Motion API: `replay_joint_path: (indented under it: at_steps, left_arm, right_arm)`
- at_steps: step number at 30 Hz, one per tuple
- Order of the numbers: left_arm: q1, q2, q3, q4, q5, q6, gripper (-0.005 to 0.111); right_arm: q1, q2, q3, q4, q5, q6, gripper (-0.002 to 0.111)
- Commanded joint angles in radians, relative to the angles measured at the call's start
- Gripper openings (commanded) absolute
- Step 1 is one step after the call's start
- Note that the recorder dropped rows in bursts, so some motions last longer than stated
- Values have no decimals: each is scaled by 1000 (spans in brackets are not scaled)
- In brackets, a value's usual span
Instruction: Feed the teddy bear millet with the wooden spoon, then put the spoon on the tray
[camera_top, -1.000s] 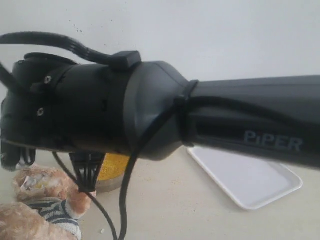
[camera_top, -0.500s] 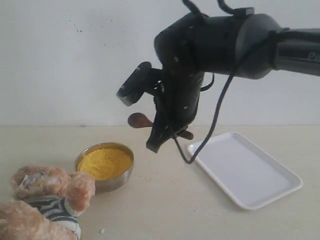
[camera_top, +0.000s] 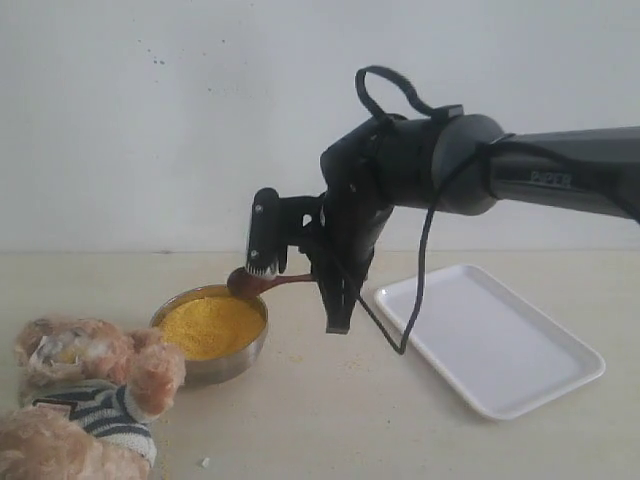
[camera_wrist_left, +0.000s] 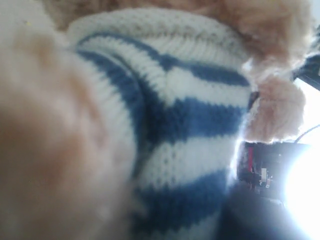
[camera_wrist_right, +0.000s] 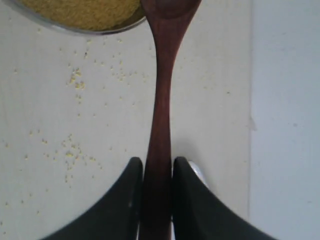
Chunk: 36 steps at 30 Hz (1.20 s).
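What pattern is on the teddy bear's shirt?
Blue and white knitted stripes on the teddy bear, clearest in the left wrist view.

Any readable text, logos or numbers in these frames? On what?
Right arm: a pale mark on the black forearm link, too small and blurred to read.
Bear, spoon, bowl, tray: no text shows.
Left wrist view: red and white bits beyond the bear's shirt, too blurred to read.
Nothing legible anywhere.
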Motion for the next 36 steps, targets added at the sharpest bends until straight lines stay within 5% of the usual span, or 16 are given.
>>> replay_joint_path:
  at_steps: [1,21,36]
  left_arm:
    - [-3,-1,5,-17,13,21,4]
    - [-3,-1,5,-17,13,12,4]
    - [-3,-1,5,-17,13,12,4]
  right_arm:
    - [1,32,-5,-6,-3,-16,0]
    - [58,36,-5,44,-54,-74,0]
    - [92,58,-5,-94,-80,-16,0]
